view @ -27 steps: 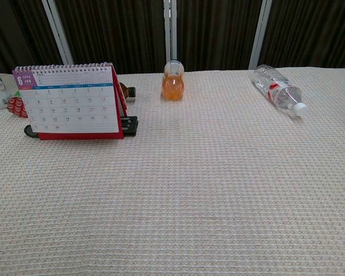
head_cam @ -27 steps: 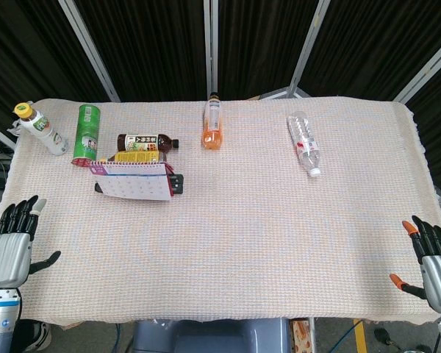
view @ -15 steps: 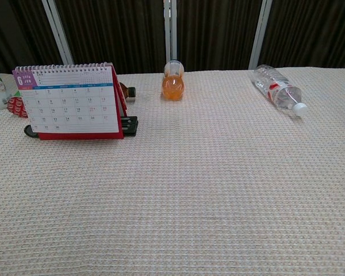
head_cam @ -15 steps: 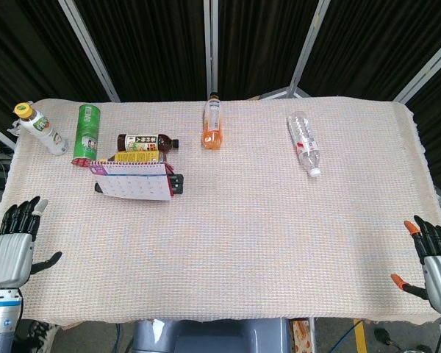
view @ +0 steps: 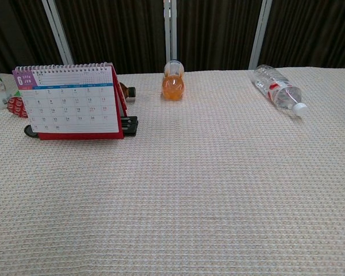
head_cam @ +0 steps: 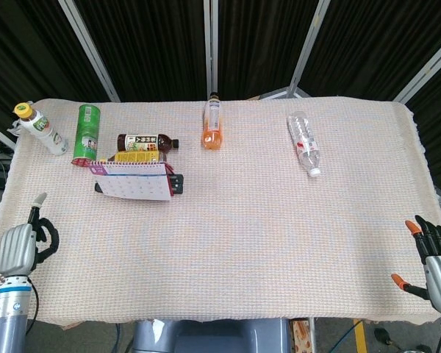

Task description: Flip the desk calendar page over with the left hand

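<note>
The desk calendar (head_cam: pixel 132 182) stands on the left part of the table, its white June page facing me, on a red stand (view: pixel 69 103). My left hand (head_cam: pixel 20 246) hovers at the table's near left edge, well short of the calendar, back facing up with a pale-tipped finger pointing up and nothing in it. At the near right corner my right hand (head_cam: pixel 432 261) has its fingers spread and holds nothing. Neither hand shows in the chest view.
Behind the calendar lie a brown tea bottle (head_cam: pixel 147 142), a green can (head_cam: pixel 86 132) and a yellow-capped bottle (head_cam: pixel 40 126). A black object (head_cam: pixel 175 182) sits at the calendar's right end. An orange drink bottle (head_cam: pixel 213 125) and a clear water bottle (head_cam: pixel 305 143) lie further right.
My left hand has gone from spread fingers to mostly curled ones and shifted slightly right. My right hand has not moved. The calendar has not moved.
</note>
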`<state>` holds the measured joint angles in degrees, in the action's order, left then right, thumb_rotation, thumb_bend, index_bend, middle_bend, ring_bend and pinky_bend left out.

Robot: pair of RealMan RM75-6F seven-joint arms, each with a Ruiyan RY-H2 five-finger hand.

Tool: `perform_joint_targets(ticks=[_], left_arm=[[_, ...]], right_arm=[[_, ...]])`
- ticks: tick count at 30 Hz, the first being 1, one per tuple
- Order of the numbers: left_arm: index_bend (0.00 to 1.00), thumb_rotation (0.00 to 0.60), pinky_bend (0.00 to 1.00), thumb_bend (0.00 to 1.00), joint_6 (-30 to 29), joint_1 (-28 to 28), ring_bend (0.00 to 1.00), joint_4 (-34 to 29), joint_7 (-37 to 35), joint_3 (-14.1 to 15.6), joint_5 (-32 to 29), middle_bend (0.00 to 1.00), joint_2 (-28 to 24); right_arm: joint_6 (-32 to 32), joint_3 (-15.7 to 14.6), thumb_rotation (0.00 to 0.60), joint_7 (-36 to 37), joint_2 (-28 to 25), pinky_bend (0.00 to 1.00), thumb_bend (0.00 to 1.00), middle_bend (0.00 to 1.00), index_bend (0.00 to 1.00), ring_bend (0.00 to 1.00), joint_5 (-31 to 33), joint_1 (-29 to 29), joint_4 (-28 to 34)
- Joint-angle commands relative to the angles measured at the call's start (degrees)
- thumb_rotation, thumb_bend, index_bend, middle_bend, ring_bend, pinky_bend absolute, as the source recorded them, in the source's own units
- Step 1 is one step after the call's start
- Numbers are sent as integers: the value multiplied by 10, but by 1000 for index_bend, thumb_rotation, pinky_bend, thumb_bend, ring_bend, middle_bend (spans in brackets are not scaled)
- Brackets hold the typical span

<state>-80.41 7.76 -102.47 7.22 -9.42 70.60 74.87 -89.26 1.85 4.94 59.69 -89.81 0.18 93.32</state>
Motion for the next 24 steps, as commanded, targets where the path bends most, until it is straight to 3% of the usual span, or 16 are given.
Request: perform_joint_targets(ticks=[1,4,6,24], left_arm=[[0,600,606,707,125,43,650,2,-65,-36,-118,638,-2],[0,600,607,719,217,85,650,32,-66,-54,-210,638,0],[0,600,607,720,243,103,650,40,-59,-59,-247,638,2],[0,600,607,725,290,197,650,114,1,-58,-375,638,66]], right_arm=[[-2,1,600,3,-2,0,0,0,3,0,-1,0,2],[2,2,600,8,-4,0,0,0,3,0,2,1,3],[4,2,600,9,-4,0,0,0,3,0,4,2,2],[15,7,600,22,-6,0,0,0,3,0,18,5,-3]])
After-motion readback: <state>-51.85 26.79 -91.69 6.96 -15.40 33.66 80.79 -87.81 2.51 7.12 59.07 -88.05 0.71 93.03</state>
